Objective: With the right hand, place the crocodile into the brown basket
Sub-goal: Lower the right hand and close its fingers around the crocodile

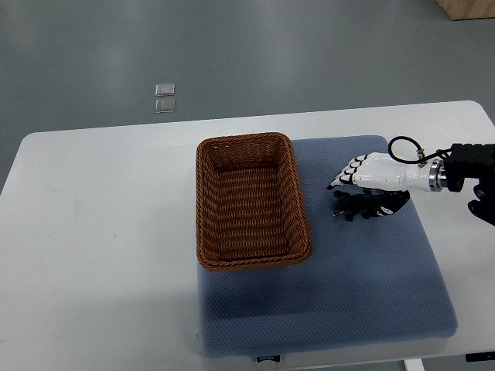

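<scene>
While the right arm reaches in from the picture's right edge, the scene reads as follows.

Right robot hand [363, 179]: white, with dark fingertip pads, stretched toward the left over the blue mat, its fingers [346, 176] extended side by side and sloping down over the crocodile. The fingers have not closed on the toy; the thumb is not clear.

Crocodile [365, 206]: a small dark toy lying on the mat just under and in front of the robot hand, to the right of the basket and apart from it. Its shape blends with the hand's shadow, so details are hard to make out.

Brown basket [206, 202]: a rectangular wicker basket, long side running away from the robot, sitting on the left part of the mat with its left rim about over the mat's left edge. Nothing lies inside it.

Blue mat [363, 286]: a textured pad covering the right-centre of the worktop, carrying the basket, the toy and the hand's shadow.

Worktop [93, 255]: white, with rounded corners.

Right forearm [468, 171]: black segment with a metal wrist ring and a looped black cable above the wrist.

Floor [309, 54]: grey, with two small clear squares [165, 98] lying beyond the worktop's far edge.
</scene>
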`<state>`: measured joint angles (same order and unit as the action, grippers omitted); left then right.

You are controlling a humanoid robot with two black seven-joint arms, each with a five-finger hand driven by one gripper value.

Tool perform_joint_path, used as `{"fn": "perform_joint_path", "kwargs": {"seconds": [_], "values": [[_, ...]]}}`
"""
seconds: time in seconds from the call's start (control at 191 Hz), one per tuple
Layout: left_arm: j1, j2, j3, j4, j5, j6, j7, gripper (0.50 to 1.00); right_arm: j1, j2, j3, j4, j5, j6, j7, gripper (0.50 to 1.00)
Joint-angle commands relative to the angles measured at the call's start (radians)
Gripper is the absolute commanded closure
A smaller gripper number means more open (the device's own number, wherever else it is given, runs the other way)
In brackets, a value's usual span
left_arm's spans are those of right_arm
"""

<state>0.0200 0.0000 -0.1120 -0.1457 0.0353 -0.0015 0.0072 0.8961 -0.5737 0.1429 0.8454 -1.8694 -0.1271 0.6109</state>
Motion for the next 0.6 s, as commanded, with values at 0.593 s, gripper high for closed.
{"fn": "perform_joint_path", "kwargs": {"seconds": [0.593], "values": [[0.0,0.0,0.0,0.0,0.0,0.0,0.0,0.5,-0.008,-0.002,0.001,0.0,0.006,0.001,0.0,0.816]]}}
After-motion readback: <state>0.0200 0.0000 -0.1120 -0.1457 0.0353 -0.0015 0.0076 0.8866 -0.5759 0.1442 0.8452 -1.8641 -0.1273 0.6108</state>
